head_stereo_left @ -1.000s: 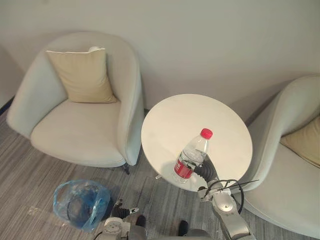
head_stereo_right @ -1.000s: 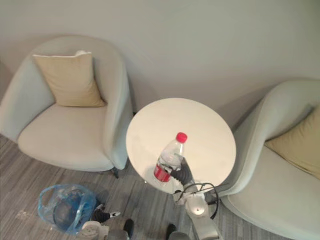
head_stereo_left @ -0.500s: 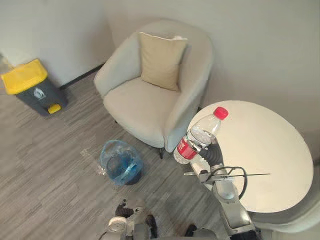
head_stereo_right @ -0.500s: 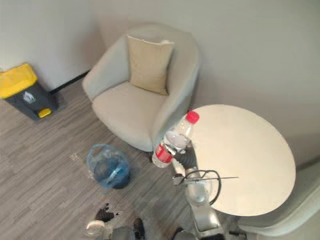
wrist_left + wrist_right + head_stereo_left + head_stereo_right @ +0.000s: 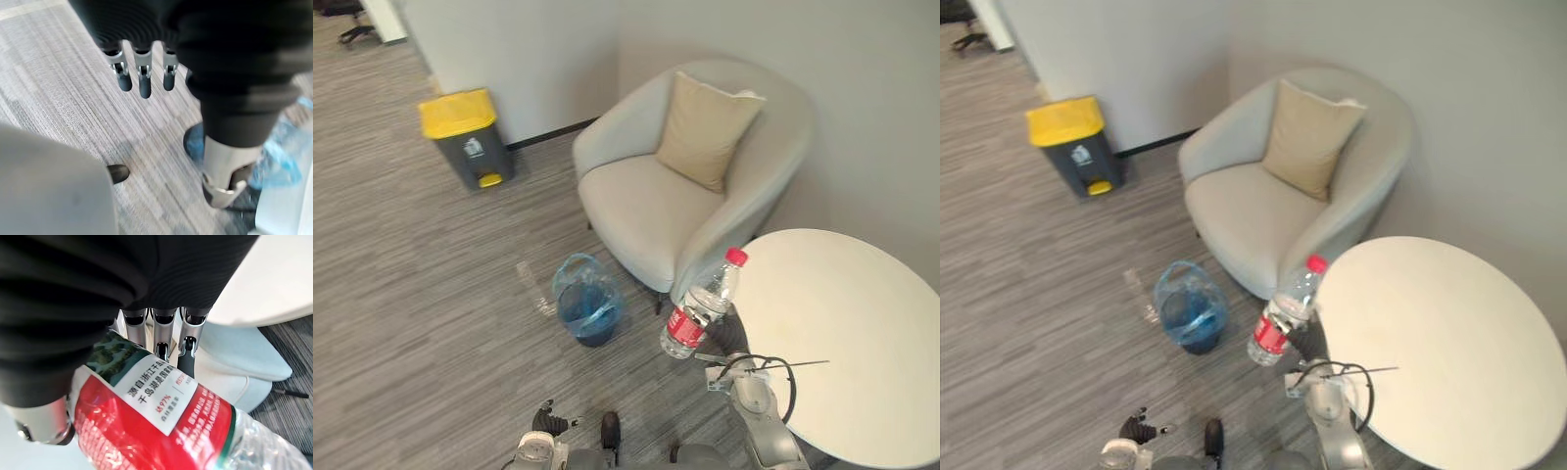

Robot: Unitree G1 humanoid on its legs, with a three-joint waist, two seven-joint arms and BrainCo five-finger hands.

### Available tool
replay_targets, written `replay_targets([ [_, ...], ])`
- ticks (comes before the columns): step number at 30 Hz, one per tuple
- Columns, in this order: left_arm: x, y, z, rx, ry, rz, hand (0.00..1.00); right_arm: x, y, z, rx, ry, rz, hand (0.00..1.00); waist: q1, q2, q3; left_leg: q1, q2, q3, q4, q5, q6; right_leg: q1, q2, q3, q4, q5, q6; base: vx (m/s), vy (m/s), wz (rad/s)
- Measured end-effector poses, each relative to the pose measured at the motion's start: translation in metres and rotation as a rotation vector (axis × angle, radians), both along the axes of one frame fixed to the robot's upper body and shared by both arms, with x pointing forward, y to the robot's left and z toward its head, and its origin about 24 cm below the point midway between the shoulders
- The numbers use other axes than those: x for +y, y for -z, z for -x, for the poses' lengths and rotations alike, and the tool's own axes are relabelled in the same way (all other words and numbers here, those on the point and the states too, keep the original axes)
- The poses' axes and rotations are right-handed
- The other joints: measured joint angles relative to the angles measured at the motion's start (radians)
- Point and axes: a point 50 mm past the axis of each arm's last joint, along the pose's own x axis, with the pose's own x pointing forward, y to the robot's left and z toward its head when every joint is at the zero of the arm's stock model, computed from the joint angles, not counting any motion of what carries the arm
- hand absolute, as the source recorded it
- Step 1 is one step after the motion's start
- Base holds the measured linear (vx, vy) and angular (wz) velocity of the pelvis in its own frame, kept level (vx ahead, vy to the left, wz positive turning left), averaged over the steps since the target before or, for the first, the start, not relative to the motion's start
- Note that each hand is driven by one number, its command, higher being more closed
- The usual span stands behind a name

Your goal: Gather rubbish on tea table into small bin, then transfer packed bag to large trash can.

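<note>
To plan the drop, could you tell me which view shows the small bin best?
The left eye view: the small bin, lined with a blue bag, stands whole on the floor by the armchair. The right eye view matches; the left wrist view catches part of the bag.

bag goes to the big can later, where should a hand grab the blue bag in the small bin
Likely the loose top edge of the blue bag, which bunches up above the small bin; come down from above, since the bin stands upright and open, with the armchair close beside it.

Left robot hand (image 5: 144, 81) slack above floor (image 5: 58, 98)
</note>
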Motion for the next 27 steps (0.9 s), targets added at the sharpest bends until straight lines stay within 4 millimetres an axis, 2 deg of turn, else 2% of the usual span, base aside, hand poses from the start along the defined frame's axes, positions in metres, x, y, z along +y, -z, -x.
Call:
replay_targets([
  [3,0.003,0.000,0.002,-0.004,-0.043,0.005,0.00,0.001,-0.014,-0.003,-0.060,-0.007,-0.036,1.00,0.013,-0.001,-0.012,-0.016,-0.014,-0.035,0.004,0.009,0.007,0.011,-0.006,-0.005,-0.017,0.008,0.005,0.18,-0.060,0.32],
  [4,0.002,0.000,0.002,-0.004,-0.052,0.008,0.00,0.001,-0.019,-0.004,-0.081,-0.006,-0.042,1.00,0.001,0.001,-0.011,-0.027,-0.021,-0.058,0.030,0.000,0.009,0.026,-0.008,-0.009,-0.020,0.016,0.007,0.19,-0.084,0.72],
  [5,0.003,0.000,0.002,-0.008,-0.073,0.013,0.00,0.001,-0.020,-0.004,-0.085,-0.006,-0.042,1.00,-0.008,0.006,-0.012,-0.038,-0.022,-0.081,0.071,-0.023,0.009,0.042,-0.001,-0.018,-0.017,0.030,0.011,0.18,-0.086,0.78],
  [7,0.003,-0.002,0.001,-0.027,-0.102,0.023,0.00,0.000,-0.021,-0.003,-0.090,-0.004,-0.041,1.00,-0.006,0.010,-0.010,-0.073,-0.018,-0.083,0.182,-0.064,0.010,0.066,0.018,-0.039,-0.006,0.063,0.016,0.13,-0.058,0.72],
  [8,0.002,-0.004,0.000,-0.040,-0.109,0.028,0.00,0.000,-0.024,-0.002,-0.100,-0.001,-0.046,1.00,-0.005,0.016,-0.006,-0.095,-0.010,-0.064,0.245,-0.077,0.011,0.061,0.031,-0.042,0.022,0.083,0.018,0.10,-0.034,0.53],
  [9,0.000,-0.005,-0.002,-0.053,-0.124,0.041,0.00,-0.001,-0.025,0.000,-0.106,0.000,-0.049,1.00,0.004,0.034,0.004,-0.112,0.007,-0.037,0.300,-0.089,0.004,0.041,0.040,-0.039,0.054,0.058,0.006,0.04,-0.006,0.23],
  [10,-0.001,-0.005,-0.003,-0.061,-0.140,0.049,0.00,0.001,-0.030,-0.001,-0.128,-0.004,-0.053,1.00,0.019,0.041,0.003,-0.127,0.019,0.007,0.343,-0.101,-0.014,0.042,0.045,-0.042,0.009,0.047,-0.003,0.00,0.000,0.00],
  [11,-0.002,-0.006,-0.004,-0.069,-0.147,0.054,0.00,0.006,-0.034,-0.002,-0.150,-0.013,-0.072,1.00,0.036,0.034,0.001,-0.141,0.020,0.078,0.371,-0.115,-0.037,0.039,0.022,-0.039,-0.055,0.090,-0.023,-0.04,0.032,0.07],
  [12,-0.004,-0.006,-0.005,-0.071,-0.151,0.063,0.00,0.008,-0.033,-0.002,-0.148,-0.020,-0.077,1.00,0.037,0.041,-0.003,-0.147,0.024,0.124,0.382,-0.144,-0.063,0.049,0.006,-0.044,-0.071,0.074,-0.025,-0.03,0.024,0.07],
  [13,-0.006,-0.006,-0.006,-0.072,-0.151,0.068,0.00,0.009,-0.032,-0.001,-0.146,-0.016,-0.085,1.00,0.037,0.041,-0.003,-0.154,0.036,0.149,0.378,-0.167,-0.058,0.052,0.008,-0.049,-0.084,0.074,-0.025,-0.01,0.005,0.08],
  [14,-0.010,-0.005,-0.003,-0.067,-0.160,0.081,0.00,0.008,-0.031,-0.001,-0.138,-0.015,-0.080,1.00,0.047,0.074,-0.008,-0.155,0.085,0.217,0.373,-0.236,-0.027,0.056,0.030,-0.053,-0.104,0.069,-0.031,0.00,0.000,0.00],
  [15,-0.011,-0.004,-0.003,-0.063,-0.160,0.084,0.00,0.006,-0.028,-0.001,-0.129,-0.002,-0.081,1.00,0.043,0.084,-0.006,-0.148,0.094,0.230,0.364,-0.241,-0.002,0.060,0.038,-0.058,-0.101,0.062,-0.025,0.00,0.000,0.00],
  [17,-0.007,-0.001,0.004,-0.036,-0.155,0.069,0.00,0.004,-0.013,0.000,-0.061,0.024,-0.080,1.00,0.044,0.063,-0.013,-0.081,0.066,0.230,0.270,-0.190,0.006,0.066,0.023,-0.052,-0.087,0.055,-0.015,0.05,-0.004,0.01],
  [19,-0.002,-0.002,0.003,-0.038,-0.138,0.055,0.00,0.003,0.000,0.002,0.001,0.033,-0.070,1.00,0.047,0.040,-0.010,-0.068,0.062,0.241,0.248,-0.188,0.009,0.052,0.019,-0.033,-0.054,0.043,-0.007,0.02,-0.013,-0.15],
  [21,-0.002,-0.002,0.003,-0.033,-0.132,0.050,0.00,0.004,0.005,0.003,0.024,0.030,-0.066,1.00,0.045,0.034,-0.009,-0.049,0.060,0.250,0.224,-0.188,0.011,0.031,0.018,-0.023,-0.008,0.041,-0.002,0.02,-0.007,-0.24],
  [23,-0.002,-0.001,0.003,-0.016,-0.079,0.036,0.00,0.008,0.006,0.003,0.032,0.008,-0.063,1.00,0.042,0.028,-0.004,0.020,0.056,0.270,0.152,-0.184,0.010,-0.073,0.023,-0.004,0.244,0.042,0.007,0.05,0.016,-0.41],
  [25,0.002,0.000,0.005,-0.001,-0.058,0.021,0.00,0.010,0.008,0.005,0.042,-0.008,-0.059,1.00,0.028,0.016,0.000,0.068,0.053,0.270,0.131,-0.184,0.008,-0.144,0.019,0.005,0.414,0.040,0.008,0.07,0.006,-0.17],
  [27,0.005,0.000,0.007,0.008,-0.055,0.012,0.00,0.015,0.007,0.005,0.041,-0.033,-0.055,1.00,0.024,0.002,-0.010,0.087,0.056,0.269,0.119,-0.192,0.002,-0.195,0.021,0.010,0.437,0.009,0.008,0.10,-0.009,-0.04],
])
